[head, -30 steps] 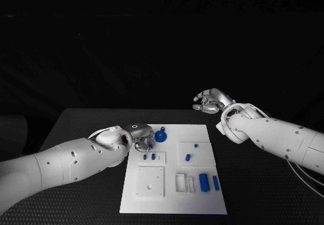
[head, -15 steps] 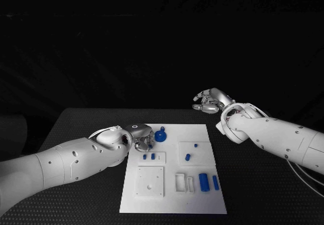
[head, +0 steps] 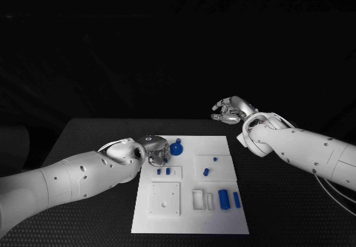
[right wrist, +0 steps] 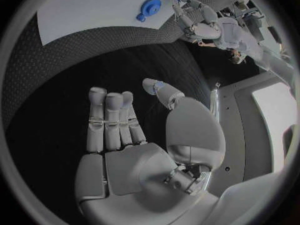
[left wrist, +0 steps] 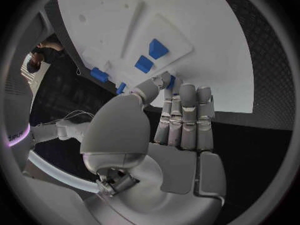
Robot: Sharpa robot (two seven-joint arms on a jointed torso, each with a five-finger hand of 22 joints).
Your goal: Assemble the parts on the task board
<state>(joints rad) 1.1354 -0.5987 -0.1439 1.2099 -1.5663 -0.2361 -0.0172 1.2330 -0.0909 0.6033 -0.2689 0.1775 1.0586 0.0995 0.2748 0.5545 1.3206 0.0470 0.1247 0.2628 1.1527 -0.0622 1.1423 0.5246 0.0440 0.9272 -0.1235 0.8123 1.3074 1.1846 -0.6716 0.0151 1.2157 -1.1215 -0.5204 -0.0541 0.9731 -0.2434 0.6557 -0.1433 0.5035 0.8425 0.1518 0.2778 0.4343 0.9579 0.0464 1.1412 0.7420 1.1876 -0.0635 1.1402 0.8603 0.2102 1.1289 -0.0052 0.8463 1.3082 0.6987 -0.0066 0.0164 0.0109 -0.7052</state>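
Nearest the robot, on the white task board (head: 190, 221), two upright blue cylinders (head: 224, 196) are seen beside a small white frame (head: 198, 200), with a square white plate (head: 164, 199) to their left. Further up the board, small blue parts (head: 168, 171) lie on a raised block. Just above these, the left hand (head: 156, 150) is held over the board's left edge, partly closed, most likely pinching a small blue part. A blue gear-like part (head: 177, 148) stands just beside it. Farthest back, the right hand (head: 232, 110) is raised beyond the board, fingers together and slightly curled, nothing held.
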